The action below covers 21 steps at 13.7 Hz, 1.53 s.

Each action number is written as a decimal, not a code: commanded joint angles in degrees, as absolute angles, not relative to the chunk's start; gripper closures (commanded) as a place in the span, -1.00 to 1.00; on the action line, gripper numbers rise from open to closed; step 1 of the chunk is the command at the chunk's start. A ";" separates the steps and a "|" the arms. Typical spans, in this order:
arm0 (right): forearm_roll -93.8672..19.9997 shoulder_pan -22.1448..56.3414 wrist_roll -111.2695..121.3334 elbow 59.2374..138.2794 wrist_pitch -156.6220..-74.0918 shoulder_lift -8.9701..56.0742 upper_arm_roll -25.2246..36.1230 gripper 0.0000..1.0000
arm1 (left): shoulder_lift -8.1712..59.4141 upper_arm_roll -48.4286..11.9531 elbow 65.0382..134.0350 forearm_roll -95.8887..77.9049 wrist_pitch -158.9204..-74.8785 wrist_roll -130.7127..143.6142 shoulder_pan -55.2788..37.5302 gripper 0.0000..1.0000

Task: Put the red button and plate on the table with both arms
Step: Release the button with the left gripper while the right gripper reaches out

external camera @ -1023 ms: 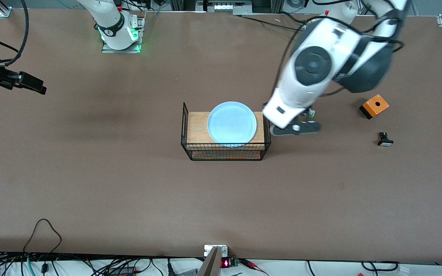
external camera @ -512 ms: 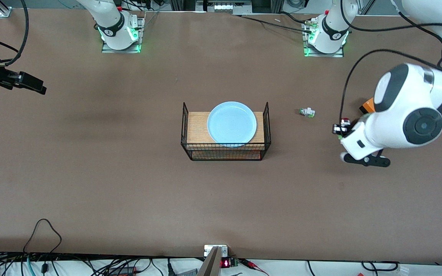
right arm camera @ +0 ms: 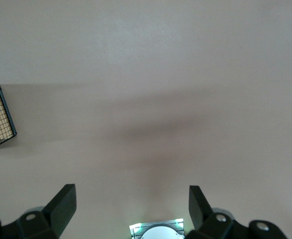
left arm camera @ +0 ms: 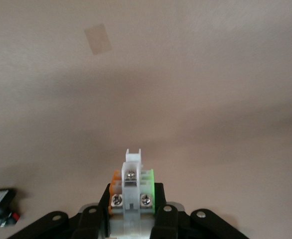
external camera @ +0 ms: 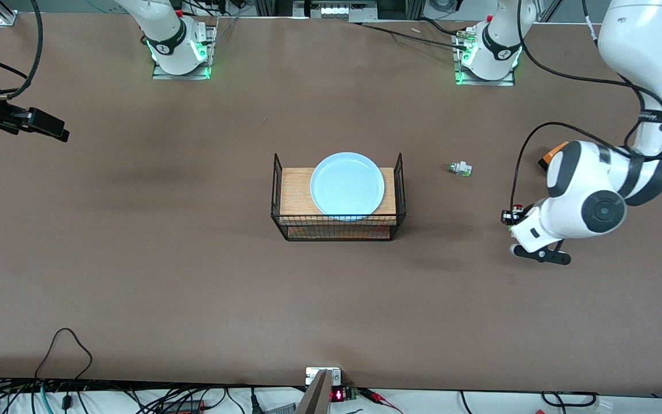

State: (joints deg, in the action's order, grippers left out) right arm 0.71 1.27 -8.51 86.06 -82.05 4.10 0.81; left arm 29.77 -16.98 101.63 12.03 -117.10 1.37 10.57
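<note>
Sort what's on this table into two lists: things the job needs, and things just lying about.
For the job:
- red button, held in the left gripper over the table
- plate, on the wire rack
- right gripper, fingers open, waiting over bare table

Lying about:
- green-ended part
- orange box
- black-and-white part

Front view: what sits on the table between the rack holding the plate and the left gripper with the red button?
Only the green-ended part lies between the rack with the plate and the left gripper, which holds the red button. The rest is bare table.
</note>
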 commanded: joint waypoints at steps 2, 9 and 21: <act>1.23 0.79 -7.82 84.55 -81.04 4.83 0.53 -1.00 | 33.12 -16.96 106.26 15.29 -126.90 -2.36 15.20 0.66; -8.16 0.08 -12.28 84.82 -80.77 5.98 0.09 -1.00 | 35.51 -16.96 106.61 15.29 -129.38 -2.99 16.44 -0.82; -8.62 24.67 -64.11 84.73 -93.68 15.72 -0.09 -1.00 | 27.07 -30.57 83.36 14.68 -89.87 5.09 15.56 -1.00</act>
